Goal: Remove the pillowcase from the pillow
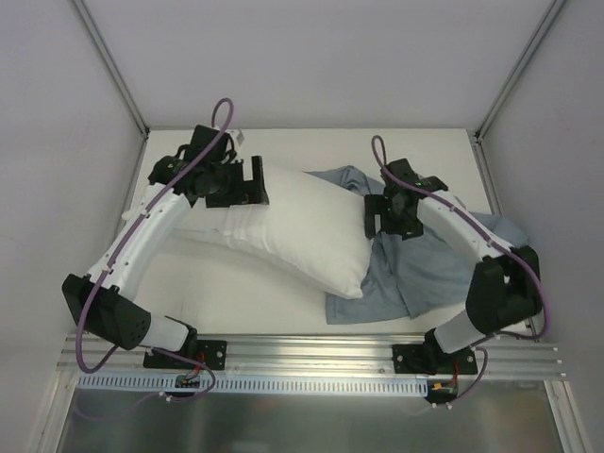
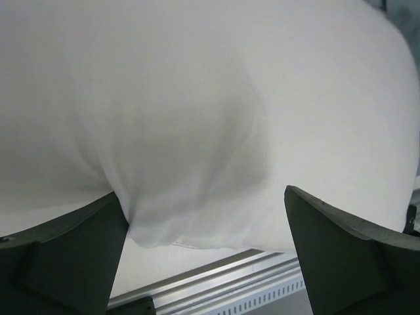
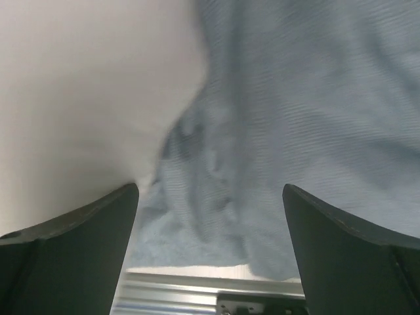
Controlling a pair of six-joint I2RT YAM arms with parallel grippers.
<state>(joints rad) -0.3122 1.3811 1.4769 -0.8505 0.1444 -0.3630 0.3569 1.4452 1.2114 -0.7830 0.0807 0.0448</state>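
The white pillow (image 1: 302, 231) lies slantwise across the middle of the table. The pillowcase (image 1: 429, 269) shows its plain grey-blue side and lies crumpled at the pillow's right end, partly under it. My left gripper (image 1: 247, 184) is open over the middle of the pillow. In the left wrist view the pillow (image 2: 210, 111) fills the frame and its edge hangs between the spread fingers of the left gripper (image 2: 202, 193). My right gripper (image 1: 387, 219) is open over the seam between pillow and cloth. The right wrist view shows the right gripper (image 3: 211, 187) empty, with the pillow (image 3: 85, 98) on the left and the pillowcase (image 3: 295, 118) on the right.
White enclosure walls with metal frame posts (image 1: 111, 66) stand on three sides. An aluminium rail (image 1: 311, 354) runs along the near edge by the arm bases. Bare white tabletop (image 1: 236, 293) shows in front of the pillow.
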